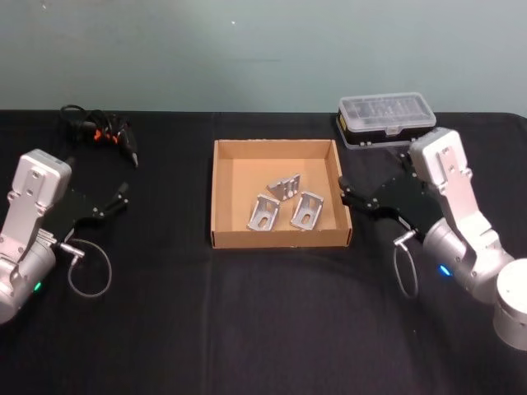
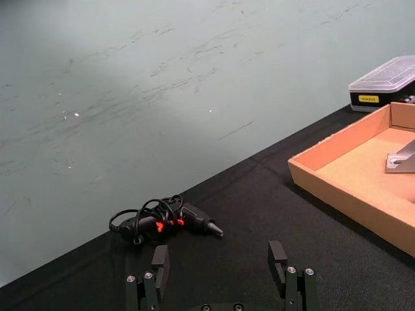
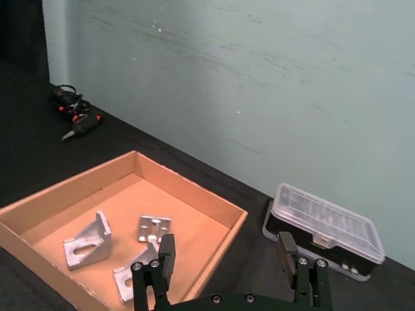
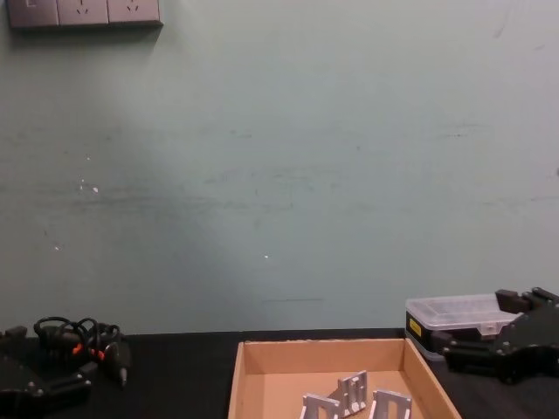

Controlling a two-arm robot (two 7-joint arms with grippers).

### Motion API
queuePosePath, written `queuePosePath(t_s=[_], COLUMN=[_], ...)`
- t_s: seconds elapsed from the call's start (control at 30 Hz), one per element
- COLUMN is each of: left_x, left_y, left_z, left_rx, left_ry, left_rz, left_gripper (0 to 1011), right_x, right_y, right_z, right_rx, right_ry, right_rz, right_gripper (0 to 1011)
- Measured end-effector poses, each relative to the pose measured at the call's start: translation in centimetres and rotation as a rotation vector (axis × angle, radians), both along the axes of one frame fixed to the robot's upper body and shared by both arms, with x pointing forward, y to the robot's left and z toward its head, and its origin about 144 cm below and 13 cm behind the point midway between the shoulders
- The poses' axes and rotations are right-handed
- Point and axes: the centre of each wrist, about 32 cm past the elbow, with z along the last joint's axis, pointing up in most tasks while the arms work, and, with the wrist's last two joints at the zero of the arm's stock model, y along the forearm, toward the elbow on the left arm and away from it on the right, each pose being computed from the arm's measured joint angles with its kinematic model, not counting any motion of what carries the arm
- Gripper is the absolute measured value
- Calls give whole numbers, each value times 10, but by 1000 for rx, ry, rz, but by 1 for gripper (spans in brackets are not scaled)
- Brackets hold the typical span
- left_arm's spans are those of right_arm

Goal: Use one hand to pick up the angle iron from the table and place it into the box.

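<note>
Three silver angle irons [image 1: 284,188] [image 1: 263,212] [image 1: 306,211] lie inside the tan cardboard box [image 1: 221,193] at the middle of the black table [image 1: 263,313]. In the right wrist view they show as angle irons [image 3: 87,241] on the box floor. My right gripper [image 1: 354,193] hovers just off the box's right wall, open and holding nothing; its fingers [image 3: 166,251] stand wide apart. My left gripper [image 1: 115,200] rests open at the table's left side, well away from the box, also with nothing in it.
A black plastic case with a clear lid [image 1: 387,118] stands behind the right arm near the back edge. A black tool with a coiled cable and orange marks [image 1: 99,132] lies at the back left. A pale green wall rises behind the table.
</note>
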Motion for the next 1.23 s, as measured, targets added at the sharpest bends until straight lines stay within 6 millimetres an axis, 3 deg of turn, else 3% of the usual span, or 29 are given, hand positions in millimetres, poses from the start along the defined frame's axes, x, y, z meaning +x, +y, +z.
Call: queuePosePath(t_s=[1.23], left_x=[0], left_y=[0], left_z=[0], left_rx=[0], left_ry=[0], left_rz=[0], left_gripper=[1000], right_x=[-2], right_y=[-2], right_z=[-2], right_rx=[-3], right_ry=[-7], right_rz=[-7], right_gripper=[1000])
